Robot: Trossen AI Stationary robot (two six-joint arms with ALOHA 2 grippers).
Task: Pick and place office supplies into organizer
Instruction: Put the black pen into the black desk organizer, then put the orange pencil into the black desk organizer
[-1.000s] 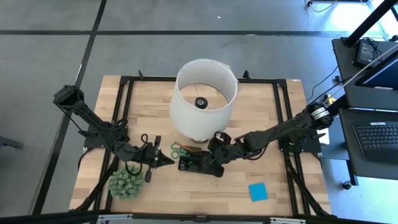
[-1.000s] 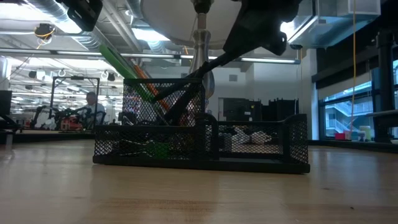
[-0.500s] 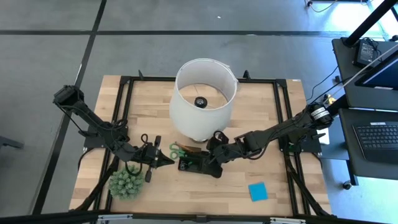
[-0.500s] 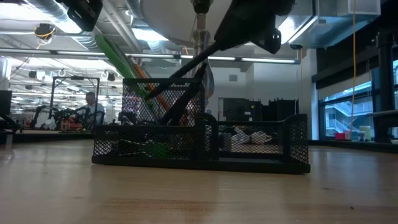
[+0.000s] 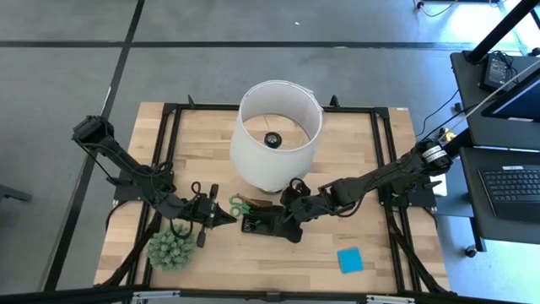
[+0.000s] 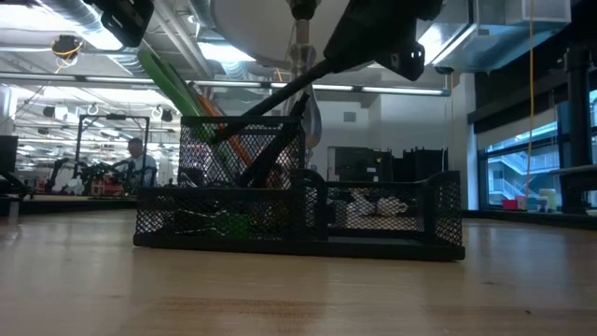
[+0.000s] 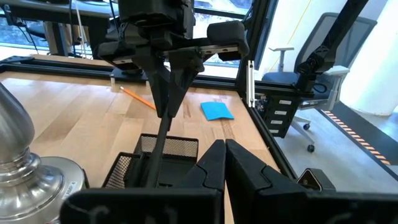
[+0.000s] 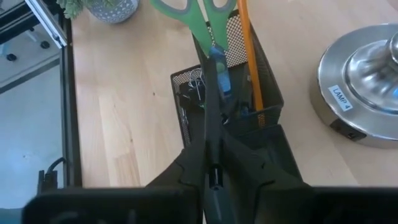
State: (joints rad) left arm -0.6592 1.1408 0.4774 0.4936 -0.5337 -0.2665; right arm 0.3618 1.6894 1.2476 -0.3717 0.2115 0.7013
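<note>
The black mesh organizer (image 5: 268,224) stands on the table in front of the lamp. Its tall compartment (image 8: 239,93) holds green-handled scissors (image 8: 194,14) and an orange pencil (image 8: 249,62), both leaning on its rim. Small clips (image 8: 194,84) lie in the low part. My right gripper (image 5: 293,213) hangs over the organizer's right end, shut on a thin dark pen (image 8: 209,93) that slants down into the tall compartment. My left gripper (image 5: 229,219) waits shut, just left of the organizer, holding nothing. A blue sticky-note pad (image 5: 349,259) and another orange pencil (image 7: 138,98) lie on the table. My right gripper pinches the dark pen near its upper end (image 8: 210,144) between its two fingers. The fingers come slanting down from the table's right side, and the pen runs on forward along them. Its free end (image 6: 216,136) reaches in at the tall compartment's top, beside the scissors.
The big white lampshade (image 5: 278,135) stands right behind the organizer on its metal base (image 8: 367,74). A spiky green plant ball (image 5: 170,249) sits at the near left. Black frame rails (image 5: 169,152) run along the table's sides.
My right gripper has turned a little in place, still shut on the pen. The pen has kept about the same slant: its free end is still at the tall compartment's top.
</note>
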